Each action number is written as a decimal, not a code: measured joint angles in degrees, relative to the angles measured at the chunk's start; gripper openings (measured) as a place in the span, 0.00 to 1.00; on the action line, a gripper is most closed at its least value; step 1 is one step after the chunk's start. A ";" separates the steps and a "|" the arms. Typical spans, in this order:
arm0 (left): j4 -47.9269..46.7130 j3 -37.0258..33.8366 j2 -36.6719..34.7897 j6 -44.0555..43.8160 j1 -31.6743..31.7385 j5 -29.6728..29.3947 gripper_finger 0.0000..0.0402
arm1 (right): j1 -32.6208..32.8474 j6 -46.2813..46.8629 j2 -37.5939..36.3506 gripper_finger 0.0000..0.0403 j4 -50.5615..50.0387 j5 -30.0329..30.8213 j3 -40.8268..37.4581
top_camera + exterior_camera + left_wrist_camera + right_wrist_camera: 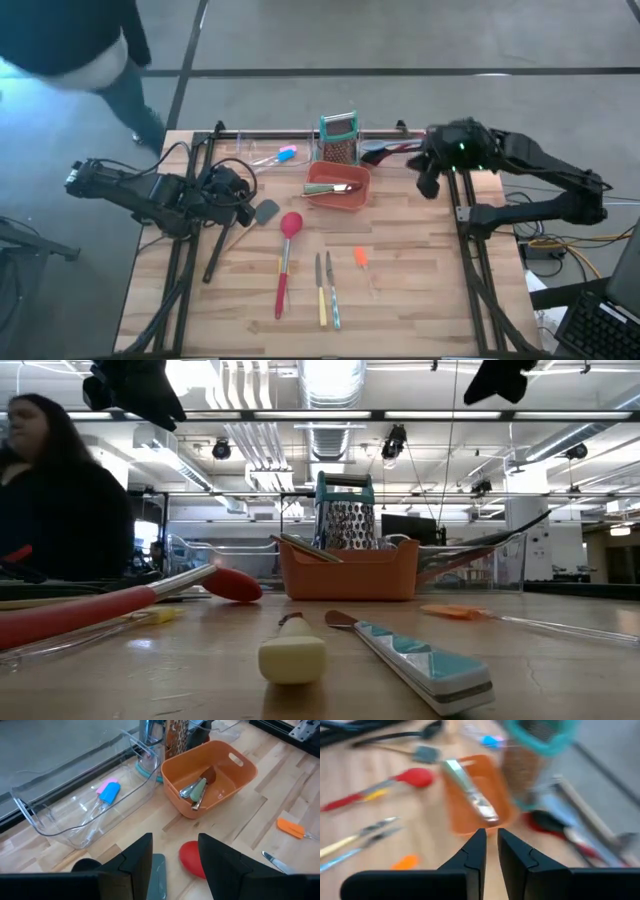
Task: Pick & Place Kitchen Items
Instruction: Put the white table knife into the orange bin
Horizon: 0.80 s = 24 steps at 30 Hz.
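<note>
Kitchen items lie on the wooden table: a red spoon (pixel 284 262), a grey spatula (pixel 266 212), a yellow-handled knife (pixel 322 292) beside a green-handled knife (pixel 332 292), and an orange scraper (pixel 360 257). A metal utensil (pixel 196 790) lies inside the orange bin (pixel 312 187). My left gripper (pixel 175 857) hovers open above the spatula and the spoon's head (pixel 192 860), holding nothing. My right gripper (pixel 491 840) hangs in the air right of the bin, its fingers a narrow gap apart with nothing between them.
The teal-framed grater (pixel 338 138) stands behind the bin. A clear tray (pixel 75 822) at the far edge holds blue and pink scrapers (pixel 107 792). Red and black utensils (pixel 385 150) lie at the far right. A person (pixel 70 50) stands beyond the far left corner.
</note>
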 joint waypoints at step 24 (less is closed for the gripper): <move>-1.13 0.00 0.00 6.21 0.01 6.63 0.41 | 40.58 29.54 16.67 0.02 13.37 37.20 -7.05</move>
